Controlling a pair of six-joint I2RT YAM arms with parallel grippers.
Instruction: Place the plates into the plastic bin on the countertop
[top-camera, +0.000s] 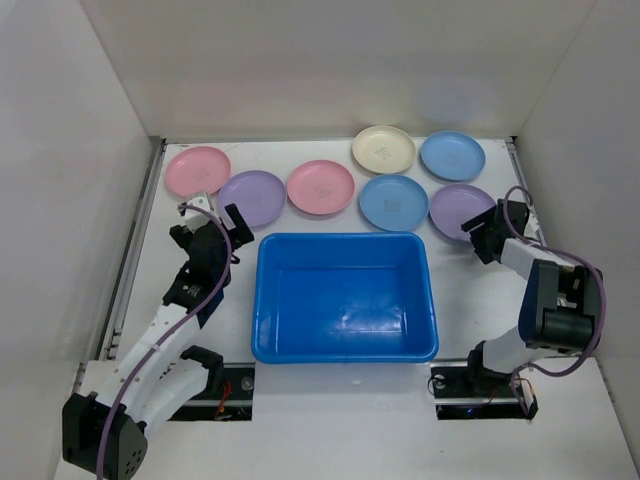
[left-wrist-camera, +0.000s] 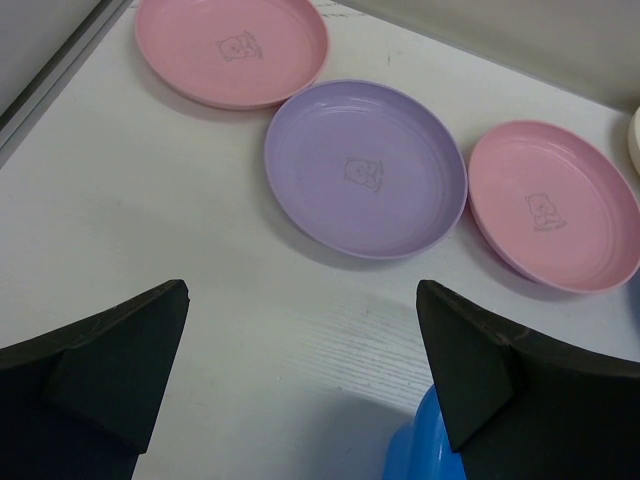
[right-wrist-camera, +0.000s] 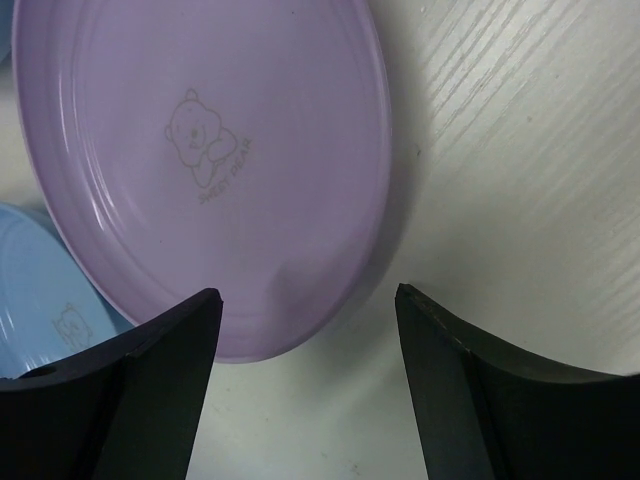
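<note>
Seven plates lie on the white countertop (top-camera: 470, 290) behind the empty blue plastic bin (top-camera: 344, 296): pink (top-camera: 197, 170), lilac (top-camera: 252, 197), pink (top-camera: 320, 187), cream (top-camera: 383, 149), light blue (top-camera: 393, 201), light blue (top-camera: 452, 155) and lilac (top-camera: 459, 210). My left gripper (top-camera: 212, 212) is open and empty, just short of the left lilac plate (left-wrist-camera: 365, 168), beside the bin's corner (left-wrist-camera: 420, 450). My right gripper (top-camera: 484, 228) is open and empty, right at the near rim of the right lilac plate (right-wrist-camera: 200, 150).
White walls enclose the countertop. Metal strips run along its left (top-camera: 135, 250) and right (top-camera: 515, 160) edges. The bin takes up the middle near the arm bases. In the right wrist view a light blue plate (right-wrist-camera: 50, 310) touches the lilac one.
</note>
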